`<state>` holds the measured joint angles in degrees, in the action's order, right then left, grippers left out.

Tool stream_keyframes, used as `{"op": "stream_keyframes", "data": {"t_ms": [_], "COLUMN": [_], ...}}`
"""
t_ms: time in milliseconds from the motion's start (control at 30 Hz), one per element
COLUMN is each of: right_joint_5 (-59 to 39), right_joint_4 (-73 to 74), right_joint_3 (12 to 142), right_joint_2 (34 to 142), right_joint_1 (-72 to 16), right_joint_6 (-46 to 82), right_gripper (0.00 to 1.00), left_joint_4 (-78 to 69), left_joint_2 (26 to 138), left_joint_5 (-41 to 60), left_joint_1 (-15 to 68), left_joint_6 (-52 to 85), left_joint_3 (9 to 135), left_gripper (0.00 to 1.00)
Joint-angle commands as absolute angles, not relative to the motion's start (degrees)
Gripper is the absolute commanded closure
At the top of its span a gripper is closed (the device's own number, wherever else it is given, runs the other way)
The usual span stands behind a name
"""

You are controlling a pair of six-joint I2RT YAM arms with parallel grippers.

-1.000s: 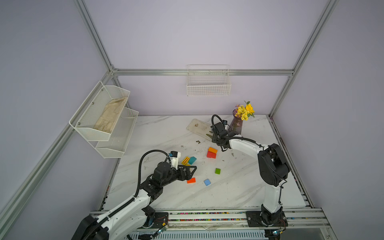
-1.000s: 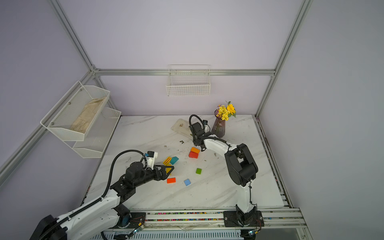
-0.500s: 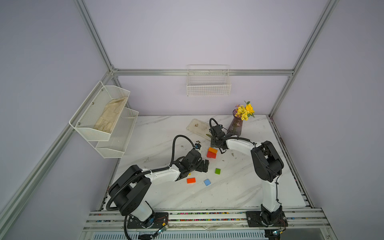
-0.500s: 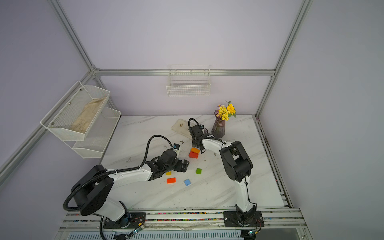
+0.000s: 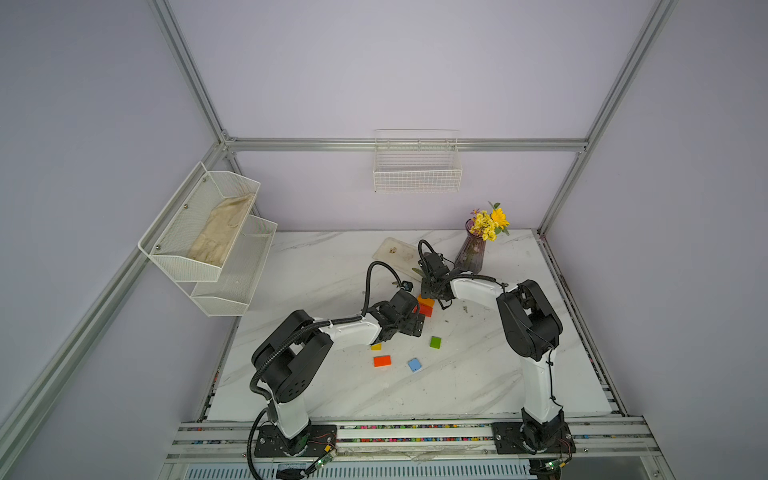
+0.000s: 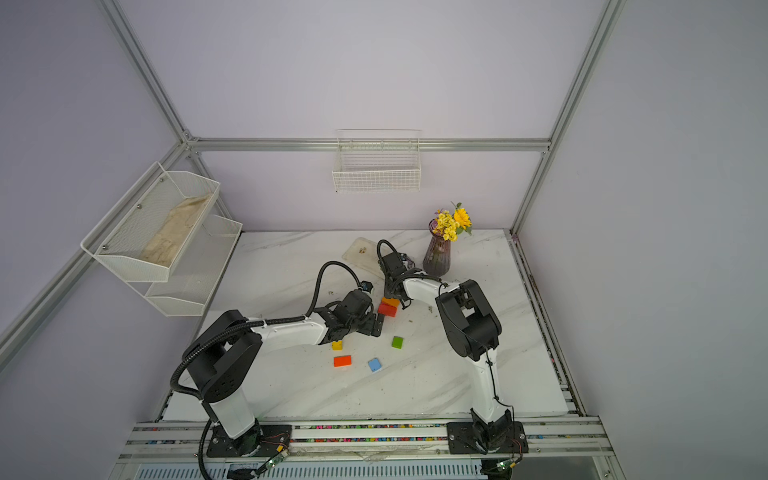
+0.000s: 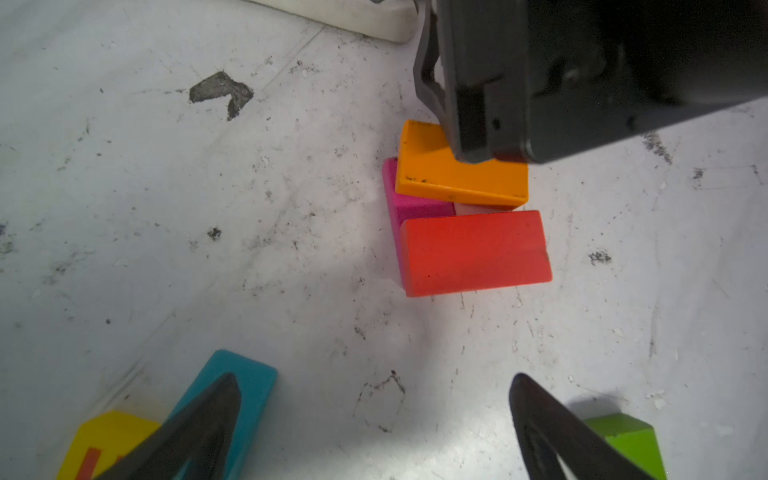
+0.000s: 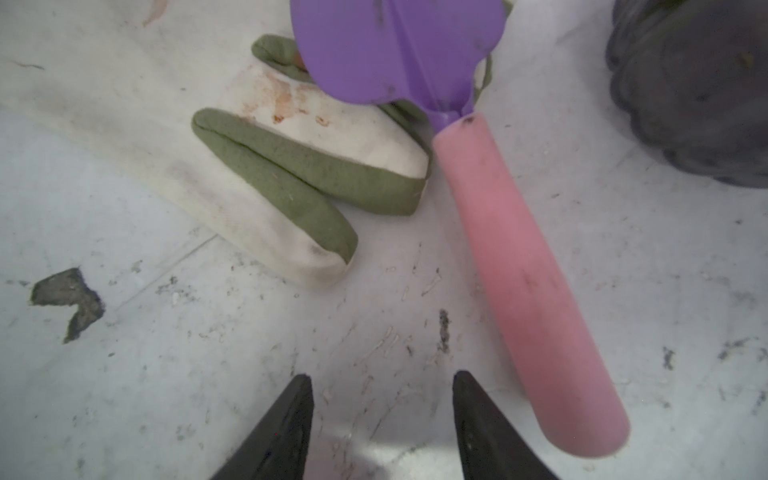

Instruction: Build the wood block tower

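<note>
Left wrist view: how stands the left end effector [image 7: 374, 378]?
— Spread wide above the desk [image 7: 166, 270].
— And the blocks?
— Orange block [image 7: 449, 174] tilted over the magenta block [image 7: 411, 210], red block [image 7: 473, 251] just beside, mid-desk. The right end effector [image 8: 382, 374] is half-spread; I cannot tell whether it grips.

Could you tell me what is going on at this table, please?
Two robot arms are starting a block tower. The right gripper is at the orange block, which rests on a magenta block next to a red block. Its fingers stand apart, but I cannot tell whether it grips anything. The left gripper hovers open and empty by the teal block. A green block and a blue block lie loose.
</note>
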<state>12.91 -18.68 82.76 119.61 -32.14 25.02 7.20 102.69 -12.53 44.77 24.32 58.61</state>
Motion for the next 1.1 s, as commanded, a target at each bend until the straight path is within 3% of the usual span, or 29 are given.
{"op": "stream_keyframes", "data": {"t_ms": [0,1067], "right_joint_5": [12.7,11.6], "right_joint_4": [-18.72,-18.64], "right_joint_3": [83.44,83.64], "right_joint_2": [119.72,120.23], "right_joint_1": [-31.84,-31.73], "right_joint_6": [24.53,24.71], "right_gripper": [0.43,0.43], "left_joint_4": [8.82,14.04], "left_joint_2": [104.05,111.19], "left_joint_5": [-15.06,-17.04], "left_joint_1": [45.01,45.0], "left_joint_6": [23.12,24.35], "left_joint_3": [65.24,74.97], "left_gripper": [0.0,0.0]}}
